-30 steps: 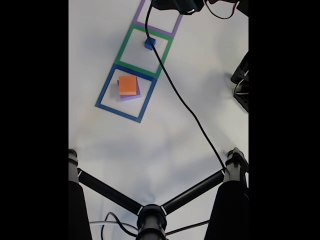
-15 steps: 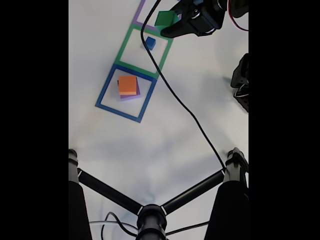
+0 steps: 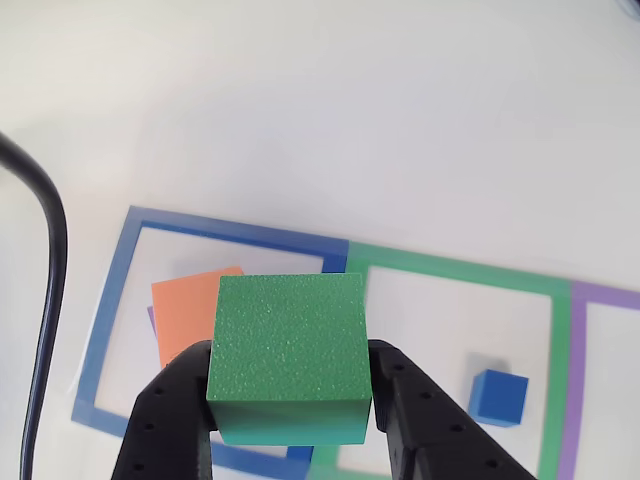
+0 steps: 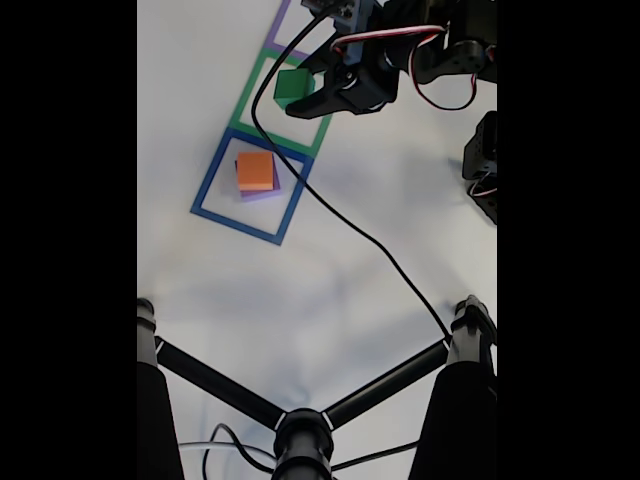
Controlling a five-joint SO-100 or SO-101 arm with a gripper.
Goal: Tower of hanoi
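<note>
1. Claw [image 3: 290, 400] grips the green block [image 3: 289, 345] between both fingers, off the table [image 4: 300, 290].
2. Green block [image 4: 290, 86] hangs over the green outline [image 4: 245, 105].
3. Orange block [image 4: 255, 170] lies on the purple slab [image 4: 268, 192], inside the blue outline [image 4: 215, 180] beside the green outline.
4. Blue cube [image 3: 498, 396] sits inside the green outline.

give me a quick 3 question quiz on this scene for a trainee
1. True or false: the gripper is shut on the green foam cube.
2. What lies directly under the orange foam block? A) small blue foam cube B) purple foam slab C) bare table
3. Inside which tape outline does the small blue foam cube sit?

Key: 1 true. 2 B, the purple foam slab. 3 the green tape square outline.
</note>
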